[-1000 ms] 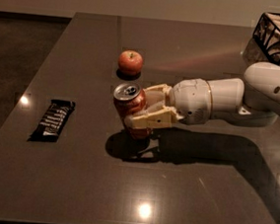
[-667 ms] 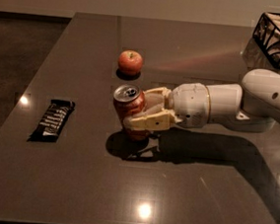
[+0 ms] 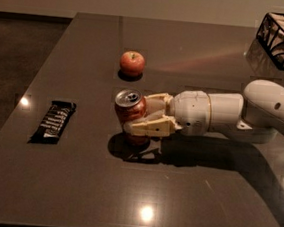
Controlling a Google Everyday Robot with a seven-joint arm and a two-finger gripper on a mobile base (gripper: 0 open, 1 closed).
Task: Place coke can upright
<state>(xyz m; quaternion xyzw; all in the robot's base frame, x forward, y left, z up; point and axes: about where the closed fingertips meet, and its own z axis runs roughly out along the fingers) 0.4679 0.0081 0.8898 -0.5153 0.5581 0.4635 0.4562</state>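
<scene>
A single camera looks down at a slant from beyond the near edge of the dark glossy rectangular table (image 3: 75, 179). It faces across the table toward the far wall, at middle range, so most of the top fits in the frame. The cream two-finger gripper (image 3: 137, 114) lies near mid-frame, reaching in from the right and opening at the red aluminium coke can (image 3: 129, 104), while the black wire basket (image 3: 264, 34) is cut off by the upper right corner.

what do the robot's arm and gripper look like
The gripper, at the coke can, has two blocky cream-yellow fingers. Behind them sits a rounded white wrist housing with a thin dark seam, joined to a smooth, thick white arm bearing one small dark dot. No cables or lettering show.
</scene>
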